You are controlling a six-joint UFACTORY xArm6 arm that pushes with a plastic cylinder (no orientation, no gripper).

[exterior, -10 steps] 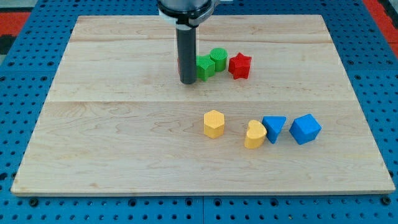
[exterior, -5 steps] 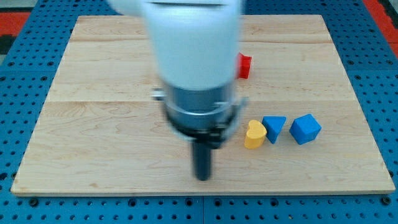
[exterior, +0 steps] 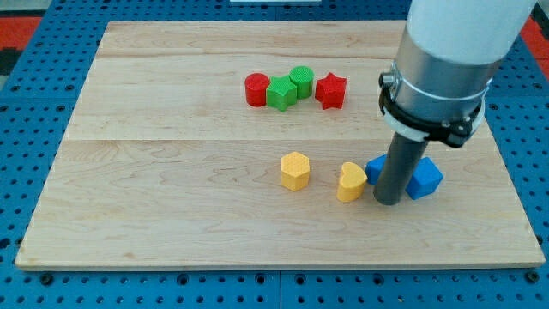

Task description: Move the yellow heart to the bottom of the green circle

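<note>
The yellow heart [exterior: 350, 182], lying low and right of centre, well below the green circle [exterior: 301, 79], is flanked just to the view's right by my tip [exterior: 388, 201], a bare rod with nothing to close, so the approach is judged done and a leftward, upward push is called for.

Board [exterior: 171, 189]: pale wood, visible grain, plank seams, matt. Base [exterior: 26, 283] around board: blue, perforated with regular holes, slight sheen. Blocks look like matt plastic: yellow heart [exterior: 350, 182], yellow hexagon [exterior: 294, 170], green circle [exterior: 301, 79] with ribbed top, green block [exterior: 280, 93], red cylinder [exterior: 256, 89], red star [exterior: 330, 90], blue blocks [exterior: 426, 178]. Rod: dark, matt, smooth down to my tip [exterior: 388, 202]. Arm housing [exterior: 459, 34], upper right: white, smooth, under it grey metal-looking collar [exterior: 429, 86].
</note>
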